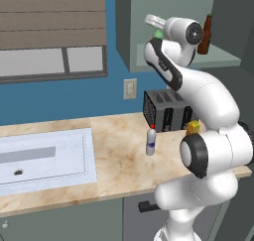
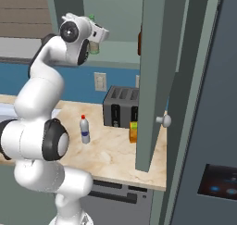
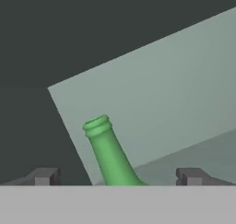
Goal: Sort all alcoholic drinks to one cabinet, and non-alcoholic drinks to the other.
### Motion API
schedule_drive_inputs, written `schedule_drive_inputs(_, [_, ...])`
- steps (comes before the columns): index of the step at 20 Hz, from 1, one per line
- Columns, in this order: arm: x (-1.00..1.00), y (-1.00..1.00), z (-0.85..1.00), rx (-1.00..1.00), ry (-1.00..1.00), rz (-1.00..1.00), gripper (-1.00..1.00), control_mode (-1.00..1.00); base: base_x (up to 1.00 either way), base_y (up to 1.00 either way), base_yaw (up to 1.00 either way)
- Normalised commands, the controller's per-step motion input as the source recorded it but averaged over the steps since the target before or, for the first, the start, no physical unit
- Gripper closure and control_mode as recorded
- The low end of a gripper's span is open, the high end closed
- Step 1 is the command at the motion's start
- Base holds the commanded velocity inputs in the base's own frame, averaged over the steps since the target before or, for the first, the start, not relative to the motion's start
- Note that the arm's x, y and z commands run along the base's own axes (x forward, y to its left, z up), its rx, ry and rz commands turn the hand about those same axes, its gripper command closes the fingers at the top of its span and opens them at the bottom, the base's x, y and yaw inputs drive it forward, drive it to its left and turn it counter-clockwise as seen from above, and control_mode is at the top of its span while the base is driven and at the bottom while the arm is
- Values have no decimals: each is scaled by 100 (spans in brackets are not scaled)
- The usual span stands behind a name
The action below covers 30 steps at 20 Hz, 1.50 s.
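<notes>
Green bottle [image 3: 108,154] seen btwn spread jaws of gripper [image 3: 117,177] at frame bottom, brown bottle [image 1: 205,34] upper right in cabinet, white bottle [image 1: 151,141] & toaster [image 1: 166,110] mid-frame on counter [image 1: 114,155], open cabinet door [image 2: 159,76] hiding shelf in right base view.

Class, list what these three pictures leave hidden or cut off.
- Green bottle: hand view, body cut off at the bottom.
- Brown bottle: right base view, mostly behind the cabinet door.
- Orange carton: right base view, partly behind the cabinet door; print too small.

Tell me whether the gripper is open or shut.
Open: in the hand view the gripper has its fingertips spread wide, clear of the green bottle neck between them.
</notes>
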Motion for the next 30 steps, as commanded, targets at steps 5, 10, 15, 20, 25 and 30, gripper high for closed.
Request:
schedule_drive_inputs(5, [-57, -4, 15, 0, -11, 0, -100, -100, 0, 0, 0])
schedule_drive_inputs(10, [-85, -15, 0, -1, -2, 0, -100, -100, 0, 0, 0])
schedule_drive_inputs(15, [-100, -18, 2, 0, 0, 0, -100, -100, 0, 0, 0])
schedule_drive_inputs(20, [-100, -6, 13, 0, 6, 0, -100, -100, 0, 0, 0])
schedule_drive_inputs(25, [-100, 0, 21, 0, 13, 0, -100, -100, 0, 0, 0])
schedule_drive_inputs(30, [-100, 0, 12, 0, 22, 0, -100, -100, 0, 0, 0])
